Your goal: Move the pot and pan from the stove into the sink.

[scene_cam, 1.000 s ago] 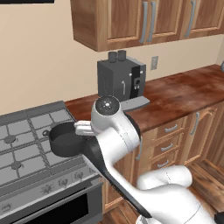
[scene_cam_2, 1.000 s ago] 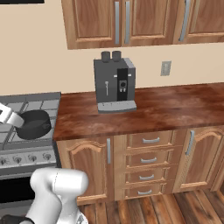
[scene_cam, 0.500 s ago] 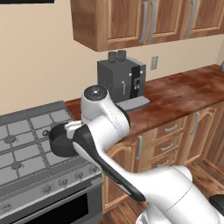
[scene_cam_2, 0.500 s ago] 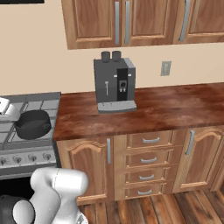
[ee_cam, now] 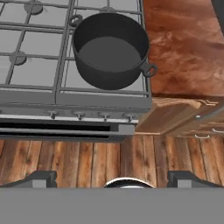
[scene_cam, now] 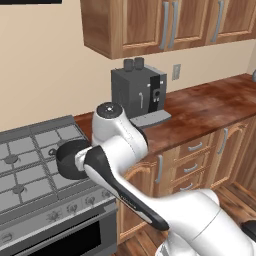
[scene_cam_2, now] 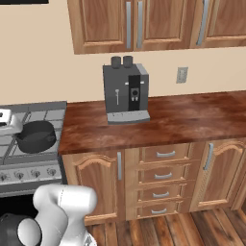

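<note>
The pot [ee_cam: 111,50], dark grey and round with small loop handles, stands empty on the front right burner of the stove [ee_cam: 35,48], close to the counter edge. In the left base view my own arm hides part of the pot [scene_cam: 67,161]. The right base view has the pot [scene_cam_2: 36,136] with my white hand [scene_cam_2: 6,120] above its left side. My gripper [ee_cam: 113,178] looks down on it from high up, open, fingertips [ee_cam: 41,178] wide apart with nothing between them. The pan and the sink are out of view.
A dark coffee machine [scene_cam_2: 126,89] stands on the wooden counter [scene_cam_2: 192,113] right of the stove. Wall cabinets [scene_cam_2: 144,21] hang above. Drawers and doors [scene_cam_2: 163,175] run below the counter, and the stove's knobs [ee_cam: 78,115] line its front over the wood floor.
My arm has swung left over the stove, and the hand has slid toward the left edge of the right base view. The pot has not moved.
</note>
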